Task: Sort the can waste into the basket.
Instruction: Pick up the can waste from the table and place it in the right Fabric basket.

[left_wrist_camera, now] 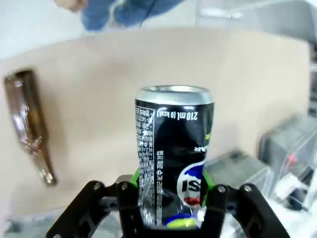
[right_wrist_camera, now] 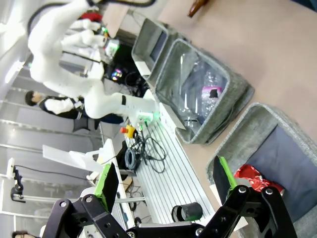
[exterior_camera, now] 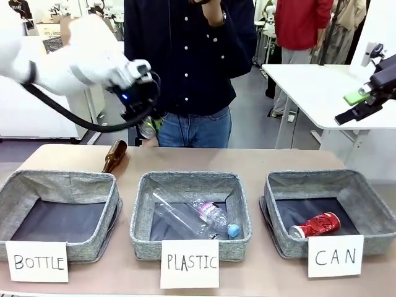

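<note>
A dark can [exterior_camera: 148, 129] with a silver end hangs above the table's far edge, and my left gripper [exterior_camera: 143, 120] is shut on it. In the left wrist view the dark can [left_wrist_camera: 173, 134] stands between the green pads of that gripper [left_wrist_camera: 172, 179], high over the tabletop. The red can [exterior_camera: 315, 224] lies in the grey basket [exterior_camera: 328, 177] lettered CAN at the right. My right gripper [exterior_camera: 354, 106] hangs open at the far right, above and behind that basket. From its own view the right gripper [right_wrist_camera: 166, 181] is open, with the red can [right_wrist_camera: 257, 178] in the basket [right_wrist_camera: 270, 124] below.
A brown glass bottle [exterior_camera: 114, 154] lies on the table behind the BOTTLE basket [exterior_camera: 62, 179]. The PLASTIC basket [exterior_camera: 192, 179] in the middle holds clear plastic bottles [exterior_camera: 204, 216]. A person [exterior_camera: 192, 55] stands at the far side.
</note>
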Controlling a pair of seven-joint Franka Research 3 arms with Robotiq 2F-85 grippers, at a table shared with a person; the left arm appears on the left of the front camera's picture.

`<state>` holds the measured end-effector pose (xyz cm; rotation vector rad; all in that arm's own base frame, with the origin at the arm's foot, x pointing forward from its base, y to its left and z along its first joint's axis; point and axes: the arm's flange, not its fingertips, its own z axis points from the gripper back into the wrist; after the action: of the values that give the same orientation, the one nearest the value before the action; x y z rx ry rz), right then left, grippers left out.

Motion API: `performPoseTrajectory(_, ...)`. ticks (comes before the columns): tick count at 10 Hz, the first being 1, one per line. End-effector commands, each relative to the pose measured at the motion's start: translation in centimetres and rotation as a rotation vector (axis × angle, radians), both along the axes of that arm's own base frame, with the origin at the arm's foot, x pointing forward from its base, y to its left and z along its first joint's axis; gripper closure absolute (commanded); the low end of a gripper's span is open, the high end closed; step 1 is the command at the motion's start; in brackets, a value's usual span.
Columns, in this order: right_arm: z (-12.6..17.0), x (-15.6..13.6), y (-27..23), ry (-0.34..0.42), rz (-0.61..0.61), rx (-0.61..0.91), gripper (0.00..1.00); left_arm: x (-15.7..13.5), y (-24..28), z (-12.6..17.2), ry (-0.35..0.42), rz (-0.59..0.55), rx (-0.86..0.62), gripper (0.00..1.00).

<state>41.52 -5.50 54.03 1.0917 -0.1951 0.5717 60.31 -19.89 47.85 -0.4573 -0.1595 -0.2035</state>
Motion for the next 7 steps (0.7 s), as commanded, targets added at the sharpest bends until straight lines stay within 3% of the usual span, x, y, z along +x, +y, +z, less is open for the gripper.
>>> performPoseTrajectory(1,0.0,-0.2,-0.2,-0.016,0.013,0.001,0.00,-7.6,5.2,2.7,0.068,-0.148,-0.188,1.00)
performPoseTrajectory(2,0.0,-0.2,-0.2,-0.016,0.013,0.001,0.00,-11.6,5.4,4.1,0.064,-0.317,-0.340,1.00)
performPoseTrajectory(3,0.0,-0.2,-0.2,-0.016,0.013,0.001,0.00,-14.7,4.7,4.4,0.033,-0.414,-0.378,1.00)
performPoseTrajectory(4,0.0,-0.2,-0.2,-0.016,0.013,0.001,0.00,-17.4,2.9,3.9,0.044,-0.590,-0.434,1.00)
performPoseTrajectory(6,0.0,-0.2,-0.2,-0.016,0.013,0.001,0.00,-21.0,-1.6,1.8,0.137,-0.845,-0.443,1.00)
performPoseTrajectory(7,0.0,-0.2,-0.2,-0.016,0.013,0.001,0.00,-21.9,-3.3,1.1,0.134,-0.856,-0.456,1.00)
